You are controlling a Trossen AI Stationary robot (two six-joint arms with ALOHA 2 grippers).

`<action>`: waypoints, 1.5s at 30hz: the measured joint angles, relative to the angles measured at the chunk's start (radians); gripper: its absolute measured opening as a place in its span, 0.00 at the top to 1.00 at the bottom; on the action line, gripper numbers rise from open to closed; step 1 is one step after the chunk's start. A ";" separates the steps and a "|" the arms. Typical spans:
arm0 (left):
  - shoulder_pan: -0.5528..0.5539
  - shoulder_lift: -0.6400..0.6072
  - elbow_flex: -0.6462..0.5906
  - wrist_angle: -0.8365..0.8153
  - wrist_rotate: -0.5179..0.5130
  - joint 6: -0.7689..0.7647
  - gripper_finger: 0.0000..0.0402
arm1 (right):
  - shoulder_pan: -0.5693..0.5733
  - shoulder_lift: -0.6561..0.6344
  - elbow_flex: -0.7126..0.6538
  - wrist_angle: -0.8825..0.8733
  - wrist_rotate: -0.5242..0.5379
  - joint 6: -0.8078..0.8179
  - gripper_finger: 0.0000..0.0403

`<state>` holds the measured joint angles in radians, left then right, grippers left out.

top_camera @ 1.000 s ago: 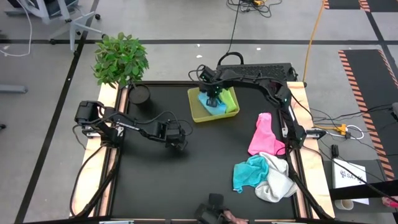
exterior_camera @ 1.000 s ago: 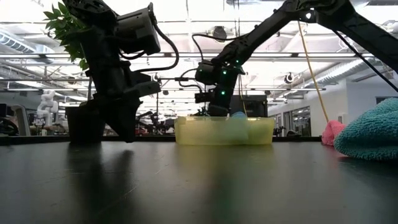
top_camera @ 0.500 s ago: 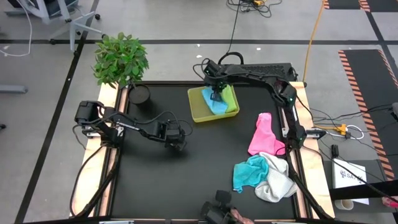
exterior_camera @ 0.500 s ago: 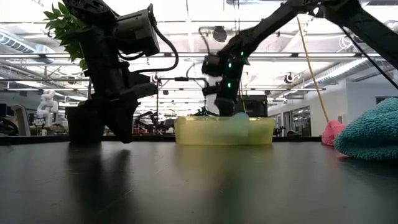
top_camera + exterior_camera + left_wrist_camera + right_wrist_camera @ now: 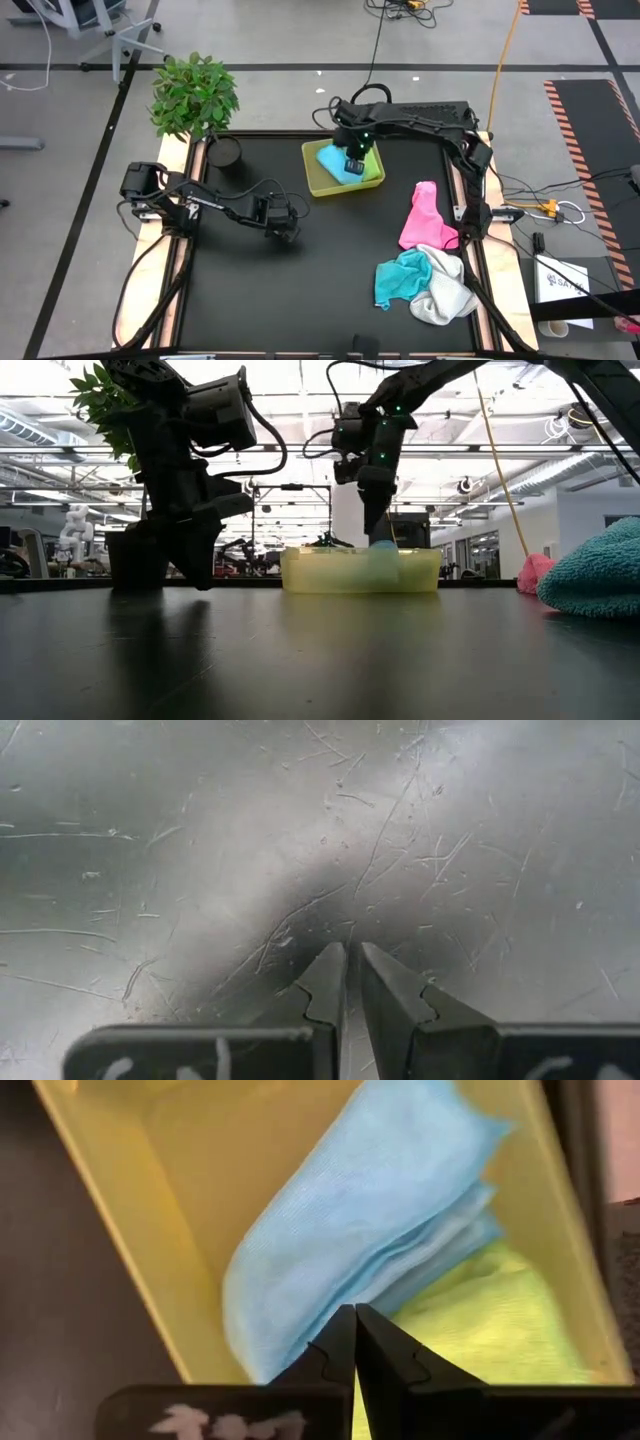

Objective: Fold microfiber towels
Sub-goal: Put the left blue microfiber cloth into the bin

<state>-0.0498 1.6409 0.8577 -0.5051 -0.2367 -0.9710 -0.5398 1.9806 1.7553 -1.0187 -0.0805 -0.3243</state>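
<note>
A folded light blue towel [image 5: 350, 1240] lies in the yellow-green tray [image 5: 318, 182] at the table's far middle. It rests partly on a lime green towel [image 5: 480, 1330]. My right gripper [image 5: 353, 1318] hangs shut just above them, holding nothing, fingers pointing down [image 5: 378, 532]. At the right edge lie a pink towel [image 5: 420, 213], a teal towel [image 5: 400, 275] and a white towel [image 5: 446, 295], all crumpled on the table. My left gripper [image 5: 287, 228] waits shut and low over the bare mat on the left [image 5: 350, 958].
A potted plant [image 5: 193, 95] and a black pot [image 5: 226, 152] stand at the far left corner. Bare black mat [image 5: 300, 290] lies between the tray, my left gripper and the towel heap. The teal towel [image 5: 600, 570] bulks up at the right in the low view.
My right gripper has risen out of the tray, tipping a little, and now hangs above it. The light blue towel has stayed lying in the tray.
</note>
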 joint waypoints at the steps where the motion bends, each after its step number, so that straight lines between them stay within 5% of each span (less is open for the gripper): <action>1: 0.000 0.000 0.000 0.000 0.000 0.000 0.91 | 0.007 -0.001 -0.016 0.000 0.000 0.000 1.00; 13: 0.000 0.000 0.000 0.001 0.000 -0.004 0.91 | 0.036 0.001 -0.229 0.030 0.001 0.043 1.00; 28: 0.000 0.000 0.000 0.003 0.000 -0.010 0.91 | 0.075 -0.041 -0.241 0.032 -0.017 0.075 1.00; 37: 0.000 0.000 0.000 0.009 0.000 -0.007 0.91 | 0.048 -0.188 -0.241 0.226 0.026 0.076 1.00; 45: 0.001 0.000 0.000 0.009 0.000 -0.007 0.91 | 0.077 -0.105 -0.240 0.439 -0.080 0.101 1.00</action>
<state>-0.0490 1.6409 0.8577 -0.4961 -0.2371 -0.9783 -0.4632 1.8753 1.5154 -0.5799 -0.1608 -0.2233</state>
